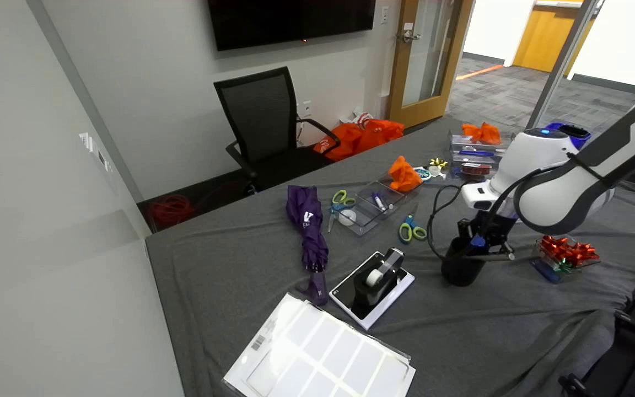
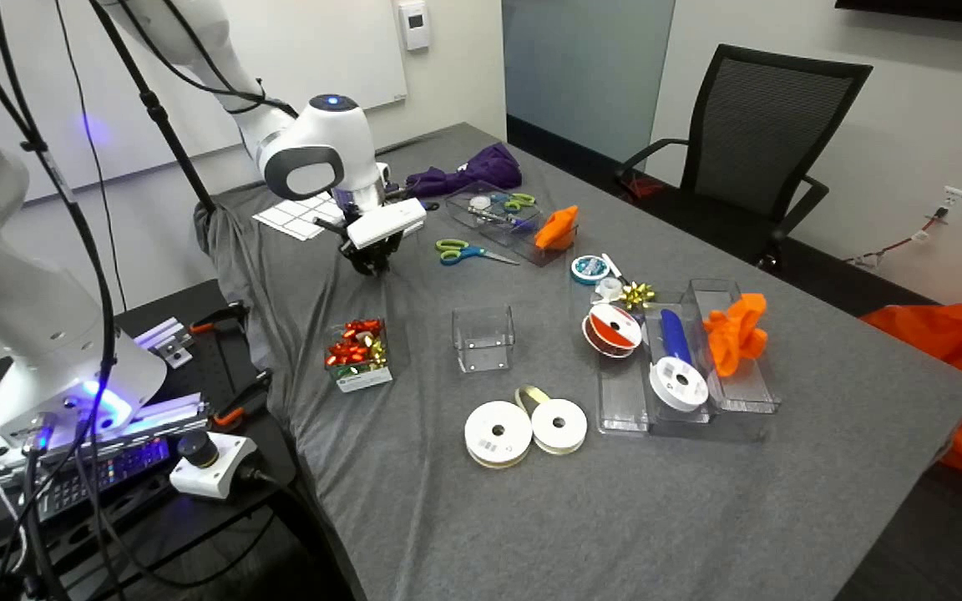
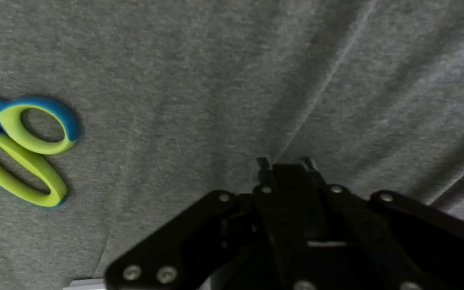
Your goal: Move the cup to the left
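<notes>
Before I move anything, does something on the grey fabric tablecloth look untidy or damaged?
Nothing clearly damaged. In an exterior view, a pale yellow ribbon bulges loosely between two flat white spools, not neatly wound; the tablecloth is wrinkled.

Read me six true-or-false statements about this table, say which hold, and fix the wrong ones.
1. The cup is black. True.
2. The umbrella is open. False: the umbrella lies folded on the table.
3. The tape dispenser rests on a flat panel. True.
4. The scissors nearest the cup have red handles. False: the handles of these scissors are green and blue.
5. Red bows sit in a clear box. True.
6. The gripper is well away from the cup. False: in an exterior view the gripper is right at the cup; whether it has hold cannot be told.
</notes>
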Robot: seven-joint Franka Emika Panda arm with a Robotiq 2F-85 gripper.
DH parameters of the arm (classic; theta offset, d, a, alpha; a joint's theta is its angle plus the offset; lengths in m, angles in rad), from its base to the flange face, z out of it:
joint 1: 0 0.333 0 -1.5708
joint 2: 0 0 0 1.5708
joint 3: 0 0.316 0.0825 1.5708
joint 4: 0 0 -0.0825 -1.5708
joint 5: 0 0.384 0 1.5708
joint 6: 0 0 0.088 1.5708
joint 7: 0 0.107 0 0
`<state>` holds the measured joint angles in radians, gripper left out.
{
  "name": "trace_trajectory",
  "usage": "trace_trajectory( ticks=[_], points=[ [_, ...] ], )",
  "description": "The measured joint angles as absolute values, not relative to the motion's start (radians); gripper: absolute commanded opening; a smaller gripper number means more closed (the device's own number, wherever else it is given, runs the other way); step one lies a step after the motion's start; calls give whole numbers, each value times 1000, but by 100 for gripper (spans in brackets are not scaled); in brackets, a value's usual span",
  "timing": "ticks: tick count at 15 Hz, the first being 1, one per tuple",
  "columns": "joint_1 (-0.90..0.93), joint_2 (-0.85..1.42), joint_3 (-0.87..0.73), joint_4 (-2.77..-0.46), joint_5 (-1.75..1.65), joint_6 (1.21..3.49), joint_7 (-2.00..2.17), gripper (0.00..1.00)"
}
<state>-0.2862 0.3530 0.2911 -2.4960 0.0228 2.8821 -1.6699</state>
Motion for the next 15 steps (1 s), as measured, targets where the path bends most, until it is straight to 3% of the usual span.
trace_trajectory(
  ticks=[11,12,13,15],
  points=[
    [-165,349,206,-2472,-16,2785,-1565,5],
    [-151,350,194,-2472,-32,2785,-1547,44],
    [-139,351,184,-2472,-47,2785,-1531,45],
    [-124,350,170,-2471,-71,2785,-1506,59]
  ],
)
